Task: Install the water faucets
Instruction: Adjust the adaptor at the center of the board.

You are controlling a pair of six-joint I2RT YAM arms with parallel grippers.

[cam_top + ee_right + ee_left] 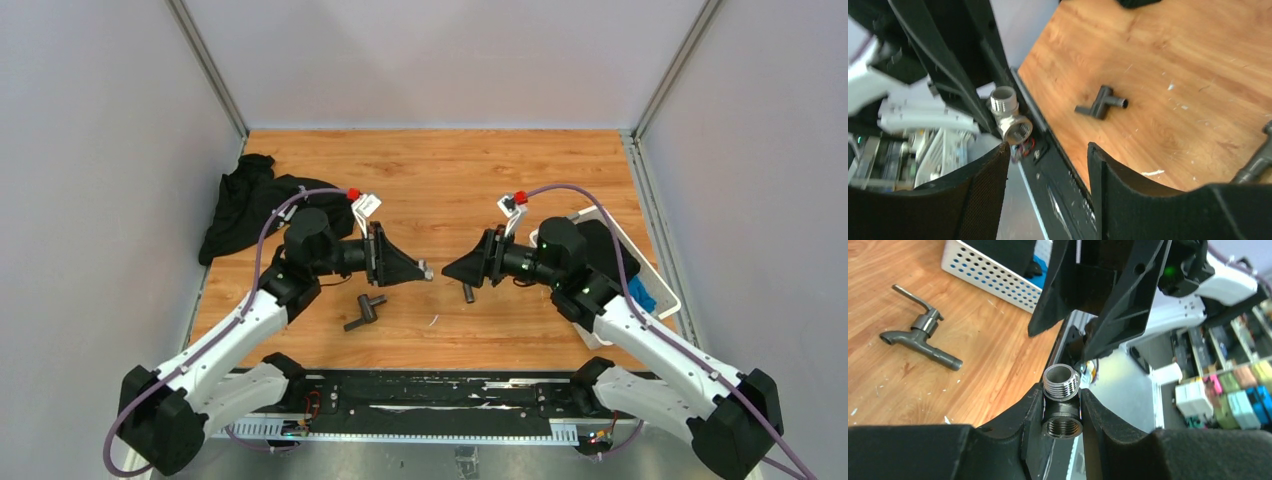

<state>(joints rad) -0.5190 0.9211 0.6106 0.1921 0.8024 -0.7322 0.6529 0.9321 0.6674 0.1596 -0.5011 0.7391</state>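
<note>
the left gripper (424, 270) is closed on a small tee fitting (1062, 407), dark body with a silver threaded end, held above the wood. a dark t-shaped faucet (365, 310) lies on the scratched wooden table (440, 180). the right gripper (448, 268) stands open, facing the fitting. grey walls (100, 150) around.

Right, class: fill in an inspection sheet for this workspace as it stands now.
Surface: wooden table, flecked with white.
Job's things: tee fitting in the left tool; lever faucet and T-shaped faucet lying on the table.
Clutter: black cloth far left; white basket on the right.
Tools: left tool shut on the tee fitting; right tool open, empty.
Cables: purple cable along each arm.
Surroundings: grey walls; blurred shelving beyond the near edge.
</note>
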